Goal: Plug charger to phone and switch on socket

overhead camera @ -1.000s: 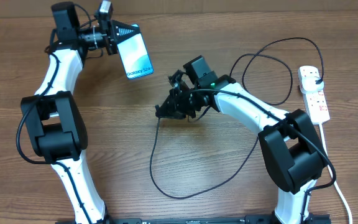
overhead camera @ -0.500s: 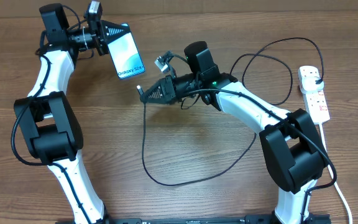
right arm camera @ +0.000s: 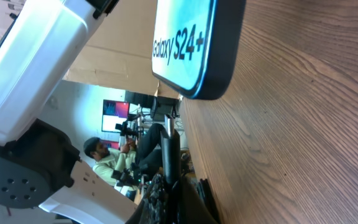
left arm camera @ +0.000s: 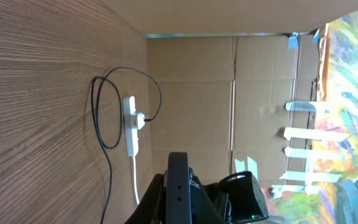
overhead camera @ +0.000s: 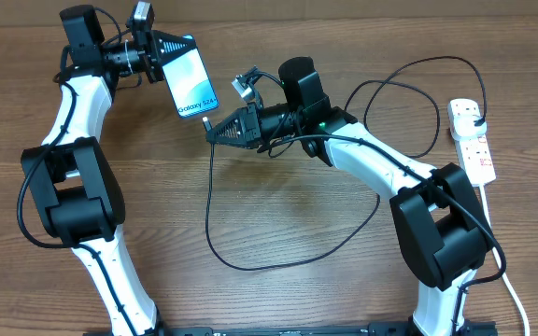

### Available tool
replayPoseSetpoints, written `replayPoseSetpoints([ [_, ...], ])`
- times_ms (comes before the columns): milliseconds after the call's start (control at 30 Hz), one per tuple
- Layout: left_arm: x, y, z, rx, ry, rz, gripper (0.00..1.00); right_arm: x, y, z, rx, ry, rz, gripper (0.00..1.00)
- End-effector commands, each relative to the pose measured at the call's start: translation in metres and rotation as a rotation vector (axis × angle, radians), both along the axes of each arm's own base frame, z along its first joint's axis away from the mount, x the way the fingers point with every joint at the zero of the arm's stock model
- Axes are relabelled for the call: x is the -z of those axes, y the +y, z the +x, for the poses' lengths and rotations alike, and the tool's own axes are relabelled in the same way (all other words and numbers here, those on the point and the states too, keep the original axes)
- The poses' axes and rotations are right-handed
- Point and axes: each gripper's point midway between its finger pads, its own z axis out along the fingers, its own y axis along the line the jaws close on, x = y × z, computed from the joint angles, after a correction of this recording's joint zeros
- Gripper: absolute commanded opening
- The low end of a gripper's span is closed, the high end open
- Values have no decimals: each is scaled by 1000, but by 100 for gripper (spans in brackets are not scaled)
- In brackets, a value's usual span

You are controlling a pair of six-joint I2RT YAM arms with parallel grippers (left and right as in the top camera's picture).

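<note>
Left gripper [overhead camera: 177,45] clamped on the phone [overhead camera: 194,84], gripping its far end. Phone is off the table [overhead camera: 297,303], in the air over the far-left area, light blue screen facing up, "Galaxy" text end pointing toward table centre.

Right gripper [overhead camera: 216,133] closed on the charger [overhead camera: 205,210] right at the connector end, jaws narrow, tip sticking out toward the phone. Tip sits just beside the phone's text end, on its near side. Right wrist view shows a gap between them, so not plugged in. Both are over the table's far half, left of centre.

Rest of the black cable drops from the right gripper and lies in a big loop toward the near edge. It runs back up, loops again near the far-right corner and ends at a white plug seated in the far end of the power strip [overhead camera: 473,145].

Power strip lies flat along the right edge, toward the far-right corner, well apart from both grippers. Red switches visible on it; on or off, cannot tell. Its thick white cord [overhead camera: 515,289] runs down the right edge to the near edge.

Left wrist view: phone seen edge-on, power strip and cable loops beyond it.
</note>
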Motion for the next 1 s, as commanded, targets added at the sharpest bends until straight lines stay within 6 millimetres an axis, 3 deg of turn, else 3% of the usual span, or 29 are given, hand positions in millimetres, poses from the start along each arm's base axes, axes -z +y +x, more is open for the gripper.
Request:
replayPoseSetpoints([
  [0,-6,-6,-1,16,7,-7,5,-29,0,5,25,-43,32,4],
  [433,-7,-20,-4,48,-19,-4,4,-31,1,11,62,-25,30,4],
  [967,-9,-10,-6,46,1,-20,5,-26,0,10,60,-27,15,4],
])
